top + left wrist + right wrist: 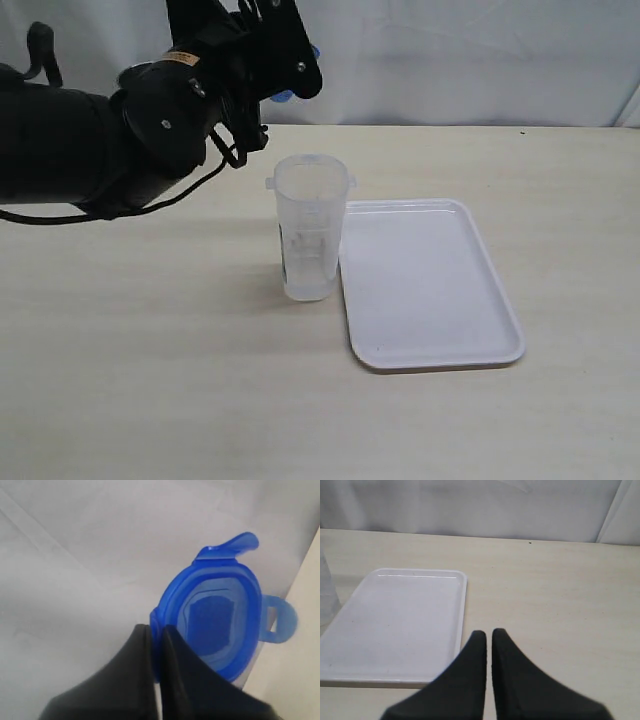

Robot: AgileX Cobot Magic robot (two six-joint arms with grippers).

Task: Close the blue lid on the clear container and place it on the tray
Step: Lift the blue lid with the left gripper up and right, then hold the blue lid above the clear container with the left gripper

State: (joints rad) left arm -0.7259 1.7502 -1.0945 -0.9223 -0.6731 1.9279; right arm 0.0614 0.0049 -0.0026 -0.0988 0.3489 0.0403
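The clear container (309, 228) stands upright and uncovered on the table, just left of the white tray (430, 283). My left gripper (283, 72) is raised behind and above the container, up and to its left. It is shut on the rim of the blue lid (220, 622), which I see from its underside with its flaps out. Only a sliver of the blue lid (285, 96) shows in the exterior view. My right gripper (489, 632) is shut and empty, held well above the table beside the tray (395, 625); the exterior view does not show it.
White cloth hangs behind the table's far edge (450, 125). The left arm's black body (90, 140) fills the upper left of the exterior view. An edge of the clear container (326, 595) shows in the right wrist view.
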